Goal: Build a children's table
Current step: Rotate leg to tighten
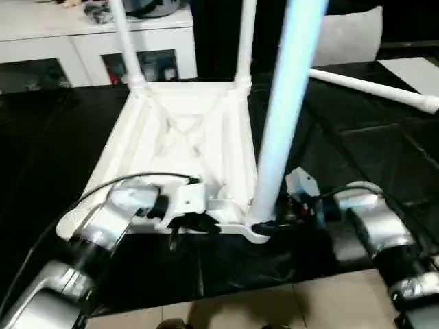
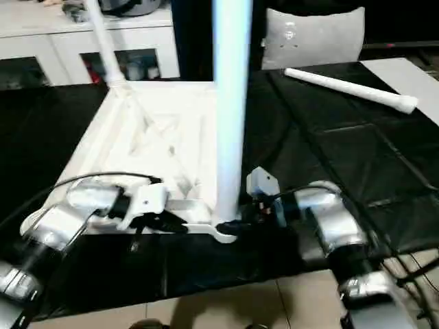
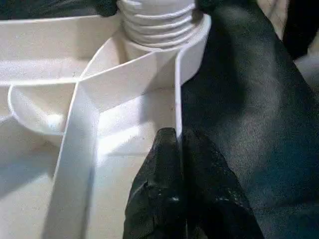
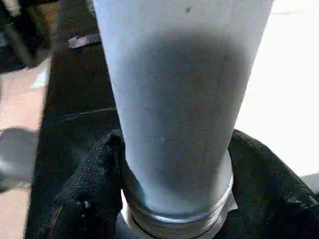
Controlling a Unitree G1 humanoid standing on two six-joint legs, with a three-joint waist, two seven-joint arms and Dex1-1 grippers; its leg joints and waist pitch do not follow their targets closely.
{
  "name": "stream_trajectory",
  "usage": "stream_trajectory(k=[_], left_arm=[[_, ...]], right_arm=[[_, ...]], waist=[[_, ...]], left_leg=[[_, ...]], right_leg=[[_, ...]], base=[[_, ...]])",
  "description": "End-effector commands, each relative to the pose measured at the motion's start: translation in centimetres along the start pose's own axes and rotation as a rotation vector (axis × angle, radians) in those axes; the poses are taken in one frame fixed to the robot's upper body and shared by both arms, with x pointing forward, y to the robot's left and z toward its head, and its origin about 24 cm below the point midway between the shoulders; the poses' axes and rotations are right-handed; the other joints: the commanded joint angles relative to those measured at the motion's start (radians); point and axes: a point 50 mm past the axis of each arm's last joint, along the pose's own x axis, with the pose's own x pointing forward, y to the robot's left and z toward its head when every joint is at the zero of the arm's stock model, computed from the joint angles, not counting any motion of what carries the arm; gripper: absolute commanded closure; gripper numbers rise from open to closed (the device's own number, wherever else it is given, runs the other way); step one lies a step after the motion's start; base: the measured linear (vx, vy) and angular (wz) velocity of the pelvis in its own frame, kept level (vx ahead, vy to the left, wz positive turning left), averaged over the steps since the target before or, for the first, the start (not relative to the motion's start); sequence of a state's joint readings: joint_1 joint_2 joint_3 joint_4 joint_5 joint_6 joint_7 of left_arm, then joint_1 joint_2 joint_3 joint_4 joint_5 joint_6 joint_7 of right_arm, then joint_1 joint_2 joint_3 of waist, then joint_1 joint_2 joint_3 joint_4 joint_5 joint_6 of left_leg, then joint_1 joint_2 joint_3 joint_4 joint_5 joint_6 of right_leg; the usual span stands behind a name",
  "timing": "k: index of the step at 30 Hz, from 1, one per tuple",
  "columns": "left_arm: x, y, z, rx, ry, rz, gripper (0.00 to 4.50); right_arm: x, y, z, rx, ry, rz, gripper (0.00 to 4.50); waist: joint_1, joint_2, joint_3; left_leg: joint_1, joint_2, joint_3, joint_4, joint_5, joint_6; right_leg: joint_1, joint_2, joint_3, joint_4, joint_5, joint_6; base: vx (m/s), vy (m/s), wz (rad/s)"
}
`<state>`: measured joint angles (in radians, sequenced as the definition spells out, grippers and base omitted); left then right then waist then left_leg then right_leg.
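A: Forearms low in frame, silver, both reaching to the near edge of the top [image 1: 199, 147]. It lies upside down on the black mat [image 1: 55, 144], ribs up.

B: Legs fitted?

A: Two stand in the far corner sockets: far left leg [image 1: 125, 41], far right leg [image 1: 245, 41]. A third, the near leg [image 1: 288, 103], stands upright in the near right socket. Its threads still show above the socket rim in the left wrist view, so I judge it not fully screwed home.

B: And the fourth?

A: Loose leg [image 1: 374, 88] lies flat on the mat, well apart, off to the right. Near left socket looks unfilled, though the left arm hides most of that corner.

B: Grippers?

A: Right gripper [image 4: 174, 199] has a finger on each side of the near leg's base, closed around it. Left gripper [image 3: 180, 164] pinches the top's thin side wall between its two fingers, steadying it.

B: Progress?

A: Roughly two and a half of four, by my reading. Left to do: finish the near leg, fit the loose one, turn the table upright.
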<state>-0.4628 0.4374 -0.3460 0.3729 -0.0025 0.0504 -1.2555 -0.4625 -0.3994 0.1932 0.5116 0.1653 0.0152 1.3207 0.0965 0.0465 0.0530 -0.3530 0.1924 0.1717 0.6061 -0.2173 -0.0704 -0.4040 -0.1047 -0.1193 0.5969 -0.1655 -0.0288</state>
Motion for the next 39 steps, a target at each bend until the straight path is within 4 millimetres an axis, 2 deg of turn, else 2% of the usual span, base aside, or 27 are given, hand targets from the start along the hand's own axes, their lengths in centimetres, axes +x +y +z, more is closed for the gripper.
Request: stream_trajectory(k=[1,3,4,5,6,7,8,9,10,11,13,15,17,19,20,21,22,23,24,26,27,28,29,31,35,37,39], left_arm=[[2.1,-0.7,2.4,0.023,-0.112,0.018,4.50],[3.0,-1.0,2.9,-0.024,-0.129,0.115,4.50],[3.1,-1.0,3.0,-0.025,-0.129,0.117,4.50],[3.6,-1.0,3.3,-0.040,-0.130,0.166,4.50],[3.6,-1.0,3.3,-0.040,-0.130,0.166,4.50],[4.2,-0.9,3.9,-0.068,-0.132,0.220,4.50],[4.3,-0.8,4.0,-0.073,-0.133,0.231,4.50],[5.3,-0.5,4.9,-0.085,-0.119,0.306,4.50],[5.8,-0.3,5.2,-0.088,-0.114,0.333,4.50],[6.2,-0.1,5.5,-0.093,-0.111,0.361,4.50],[6.7,0.1,5.8,-0.099,-0.102,0.395,4.50],[6.8,0.2,5.8,-0.109,-0.091,0.413,4.50],[6.6,0.3,5.5,-0.116,-0.075,0.431,4.50],[6.4,0.4,5.3,-0.115,-0.062,0.442,4.50],[6.2,0.4,5.0,-0.114,-0.050,0.446,4.50],[6.0,0.5,4.7,-0.109,-0.038,0.451,4.50],[5.8,0.6,4.4,-0.099,-0.027,0.450,4.50],[5.6,0.7,4.1,-0.090,-0.017,0.443,4.50],[5.3,0.8,3.7,-0.081,-0.008,0.436,4.50],[5.1,0.9,3.5,-0.074,-0.005,0.431,4.50],[4.7,0.9,3.2,-0.064,-0.001,0.413,4.50],[4.2,1.1,2.7,-0.042,0.010,0.392,4.50],[3.9,1.1,2.5,-0.032,0.016,0.377,4.50],[3.4,1.3,2.0,-0.027,0.033,0.349,4.50],[2.6,1.2,1.4,0.013,0.044,0.259,4.50],[2.3,0.9,1.4,0.044,0.032,0.187,4.50],[1.9,0.5,1.2,0.087,0.031,0.076,4.50]], right_arm=[[1.5,-0.7,-0.8,0.102,0.004,-0.187,1.84],[3.6,-1.2,-1.4,0.242,-0.017,-0.341,1.84],[3.6,-1.3,-1.4,0.243,-0.017,-0.343,1.84],[4.6,-1.4,-1.5,0.278,-0.023,-0.392,1.84],[4.6,-1.4,-1.5,0.278,-0.023,-0.392,1.84],[5.7,-1.6,-1.4,0.316,-0.025,-0.447,1.84],[5.9,-1.6,-1.4,0.325,-0.025,-0.459,1.85],[7.6,-1.9,-1.3,0.398,-0.016,-0.554,1.85],[8.3,-2.0,-1.3,0.420,-0.006,-0.592,1.85],[8.8,-2.0,-1.3,0.434,0.003,-0.618,1.85],[9.4,-1.9,-1.1,0.436,0.009,-0.627,1.85],[9.2,-2.1,-1.0,0.434,-0.009,-0.653,1.15],[8.2,-2.4,-1.0,0.439,-0.058,-0.680,1.08],[7.6,-2.5,-0.9,0.420,-0.079,-0.683,0.79],[6.9,-2.6,-0.9,0.400,-0.087,-0.683,0.72],[6.3,-2.6,-0.9,0.378,-0.097,-0.675,0.68],[5.5,-2.6,-0.9,0.354,-0.110,-0.658,0.62],[4.5,-2.7,-0.9,0.333,-0.116,-0.644,0.48],[3.5,-2.7,-1.0,0.310,-0.119,-0.633,0.35],[2.9,-2.7,-1.0,0.292,-0.119,-0.631,0.25],[1.9,-2.8,-1.1,0.265,-0.111,-0.621,0.18],[0.6,-2.7,-1.0,0.213,-0.102,-0.587,0.08],[-0.2,-2.6,-0.9,0.189,-0.094,-0.565,0.08],[-1.3,-2.3,-0.6,0.148,-0.080,-0.498,0.08],[-2.9,-2.0,0.1,0.078,-0.046,-0.389,0.08],[-3.4,-2.1,0.4,0.058,-0.028,-0.354,0.08],[-4.0,-2.2,0.7,0.014,0.010,-0.302,0.08]], waist=[[-0.009,-0.012,-0.063],[-0.026,-0.010,-0.059],[-0.044,-0.011,-0.056],[-0.050,-0.010,-0.057],[-0.067,-0.013,-0.055],[-0.073,-0.012,-0.057],[-0.079,-0.020,-0.054],[-0.084,-0.022,-0.054],[-0.092,-0.016,-0.051],[-0.093,-0.014,-0.052],[-0.103,-0.014,-0.053],[-0.102,-0.012,-0.055],[-0.101,-0.012,-0.057],[-0.089,-0.013,-0.063],[-0.086,-0.001,-0.062],[-0.082,-0.009,-0.064],[-0.077,-0.006,-0.064],[-0.070,-0.010,-0.068],[-0.067,-0.010,-0.068],[-0.055,-0.012,-0.072],[-0.050,-0.012,-0.073],[-0.040,-0.012,-0.076],[-0.032,0.002,-0.080],[-0.030,-0.008,-0.078],[-0.031,-0.004,-0.076],[-0.031,-0.003,-0.075],[-0.029,-0.008,-0.075]], left_leg=[[-0.004,0.040,-0.008,-0.080,-0.167,0.054],[-0.009,0.036,-0.014,-0.085,-0.194,0.034],[-0.011,0.035,-0.016,-0.087,-0.210,0.019],[-0.008,0.032,-0.018,-0.085,-0.223,0.012],[-0.007,0.028,-0.018,-0.083,-0.247,0.012],[-0.003,0.027,-0.018,-0.080,-0.257,0.016],[-0.003,0.024,-0.018,-0.078,-0.258,0.023],[-0.002,0.024,-0.019,-0.078,-0.260,0.022],[-0.005,0.021,-0.022,-0.077,-0.271,0.018],[-0.002,0.021,-0.024,-0.076,-0.283,0.015],[0.004,0.018,-0.028,-0.075,-0.331,0.014],[0.004,0.022,-0.031,-0.080,-0.344,0.023],[0.005,0.027,-0.033,-0.085,-0.353,0.029],[0.008,0.031,-0.028,-0.086,-0.318,0.035],[0.005,0.031,-0.028,-0.088,-0.310,0.036],[-0.004,0.033,-0.026,-0.089,-0.286,0.045],[-0.002,0.033,-0.025,-0.088,-0.281,0.048],[0.000,0.032,-0.022,-0.084,-0.255,0.056],[-0.002,0.032,-0.020,-0.084,-0.240,0.063],[-0.003,0.032,-0.016,-0.080,-0.191,0.076],[-0.009,0.030,-0.017,-0.078,-0.154,0.084],[-0.005,0.029,-0.014,-0.074,-0.133,0.093],[-0.007,0.031,-0.017,-0.071,-0.094,0.098],[-0.011,0.031,-0.014,-0.070,-0.080,0.119],[-0.011,0.032,-0.014,-0.070,-0.104,0.128],[-0.010,0.034,-0.014,-0.072,-0.115,0.118],[-0.009,0.034,-0.013,-0.072,-0.126,0.110]], right_leg=[[0.061,-0.053,0.055,-0.072,-0.332,-0.185],[0.065,-0.055,0.050,-0.079,-0.404,-0.155],[0.064,-0.055,0.050,-0.085,-0.440,-0.137],[0.063,-0.055,0.047,-0.090,-0.471,-0.123],[0.060,-0.053,0.045,-0.098,-0.513,-0.107],[0.056,-0.054,0.045,-0.103,-0.542,-0.095],[0.051,-0.052,0.043,-0.107,-0.567,-0.089],[0.049,-0.052,0.043,-0.110,-0.578,-0.087],[0.048,-0.050,0.037,-0.115,-0.606,-0.074],[0.046,-0.052,0.035,-0.119,-0.622,-0.066],[0.041,-0.047,0.027,-0.128,-0.628,-0.050],[0.044,-0.047,0.026,-0.129,-0.595,-0.055],[0.044,-0.047,0.031,-0.126,-0.546,-0.074],[0.043,-0.048,0.042,-0.114,-0.458,-0.107],[0.045,-0.047,0.044,-0.109,-0.429,-0.120],[0.054,-0.046,0.046,-0.101,-0.367,-0.139],[0.054,-0.046,0.047,-0.102,-0.360,-0.140],[0.057,-0.046,0.050,-0.098,-0.326,-0.150],[0.057,-0.046,0.052,-0.095,-0.309,-0.157],[0.058,-0.047,0.054,-0.087,-0.259,-0.177],[0.062,-0.048,0.053,-0.083,-0.236,-0.186],[0.063,-0.049,0.053,-0.085,-0.232,-0.184],[0.065,-0.048,0.054,-0.074,-0.185,-0.191],[0.067,-0.042,0.051,-0.069,-0.138,-0.208],[0.067,-0.043,0.049,-0.075,-0.177,-0.206],[0.066,-0.045,0.050,-0.075,-0.203,-0.204],[0.066,-0.046,0.049,-0.078,-0.231,-0.200]], base=[[0.000,0.000,0.00],[0.000,0.000,0.00],[0.000,0.000,0.00],[0.000,0.000,0.00],[0.000,0.000,0.00],[0.000,0.000,0.00],[0.000,0.000,0.00],[0.000,0.000,0.00],[0.000,0.000,0.00],[0.000,0.000,0.00],[0.000,0.000,0.00],[0.000,0.000,0.00],[0.000,0.000,0.00],[0.000,0.000,0.00],[0.000,0.000,0.00],[0.000,0.000,0.00],[0.000,0.000,0.00],[0.000,0.000,0.00],[0.000,0.000,0.00],[0.000,0.000,0.00],[0.000,0.000,0.00],[0.000,0.000,0.00],[0.000,0.000,0.00],[0.000,0.000,0.00],[0.000,0.000,0.00],[0.000,0.000,0.00],[0.000,0.000,0.00]])
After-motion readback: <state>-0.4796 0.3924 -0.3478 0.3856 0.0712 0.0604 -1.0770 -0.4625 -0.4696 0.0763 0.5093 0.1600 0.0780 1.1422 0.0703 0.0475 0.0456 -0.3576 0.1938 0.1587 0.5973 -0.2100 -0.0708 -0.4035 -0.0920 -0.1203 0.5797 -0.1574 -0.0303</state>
